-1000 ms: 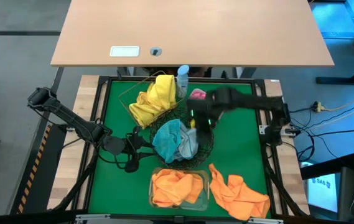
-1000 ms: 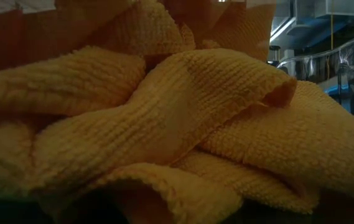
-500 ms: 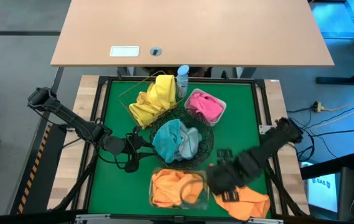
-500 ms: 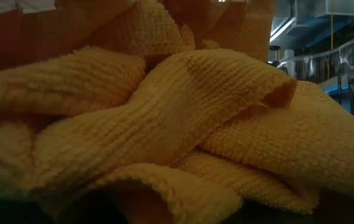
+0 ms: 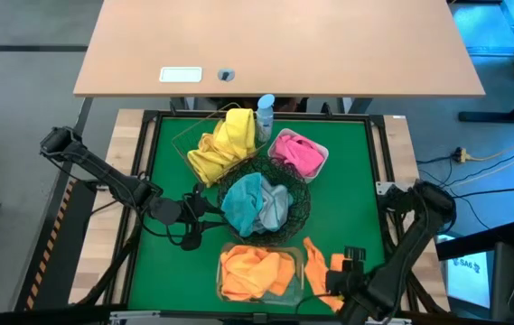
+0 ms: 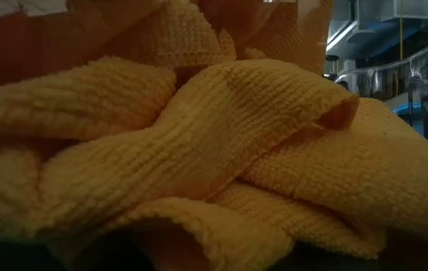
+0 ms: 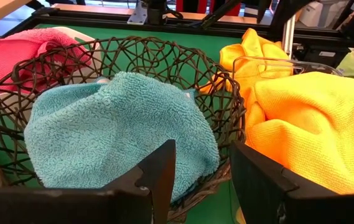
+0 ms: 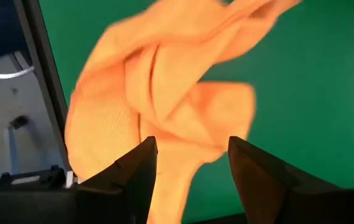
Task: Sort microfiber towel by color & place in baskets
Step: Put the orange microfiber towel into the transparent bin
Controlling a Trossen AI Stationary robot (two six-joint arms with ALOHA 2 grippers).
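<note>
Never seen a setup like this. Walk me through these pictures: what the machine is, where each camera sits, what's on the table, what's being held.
It is a two-armed robot sorting cloths by colour. The overhead picture shows the green table. Yellow cloths lie in a copper wire basket, pink in a white tray, teal in a black wire bowl, orange in a clear tub. The table-level camera sees only orange fabric. Each wrist carries a camera. The left gripper waits open beside the bowl. The right gripper, open, hovers over a loose orange cloth. Nothing is held.

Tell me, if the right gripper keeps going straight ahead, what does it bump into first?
Most likely the loose orange microfiber towel on the green mat: it lies right past the open right gripper. How far off it is, I can't tell.
</note>
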